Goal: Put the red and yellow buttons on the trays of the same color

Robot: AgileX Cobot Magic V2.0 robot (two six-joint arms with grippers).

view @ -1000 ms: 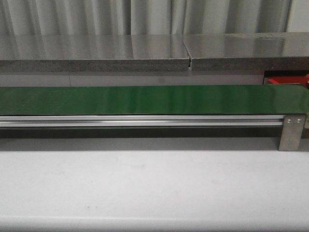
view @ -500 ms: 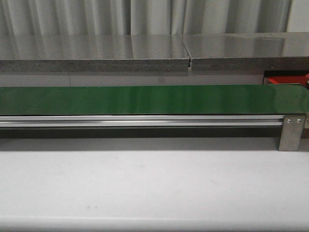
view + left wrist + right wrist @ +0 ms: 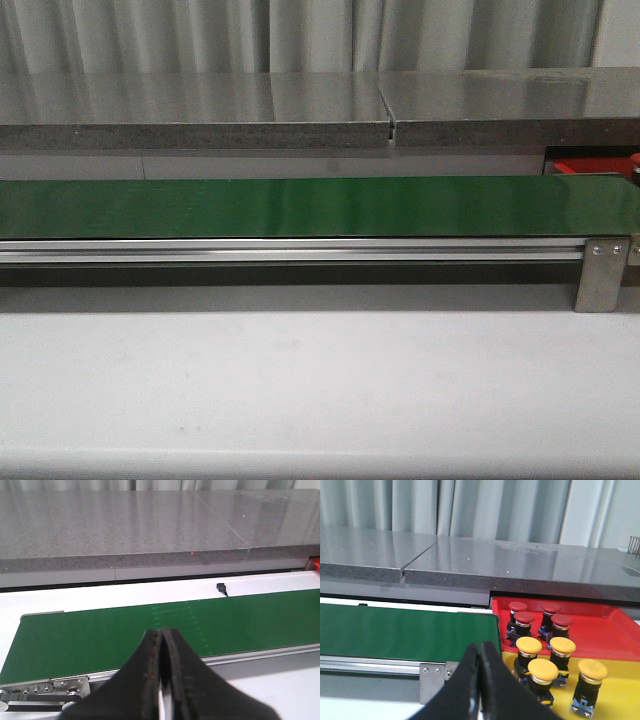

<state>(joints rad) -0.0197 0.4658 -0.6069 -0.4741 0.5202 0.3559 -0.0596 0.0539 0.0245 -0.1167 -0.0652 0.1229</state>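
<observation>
In the right wrist view, several red buttons stand on the red tray, and several yellow buttons stand on the yellow tray beside it. My right gripper is shut with nothing in it, near the conveyor's end and just beside the yellow tray. My left gripper is shut and empty in front of the green belt. The front view shows only a corner of the red tray; neither gripper appears there.
The green conveyor belt runs across the table with an aluminium rail and a metal end bracket. A grey stone counter lies behind it. A small black part sits on the white table past the belt.
</observation>
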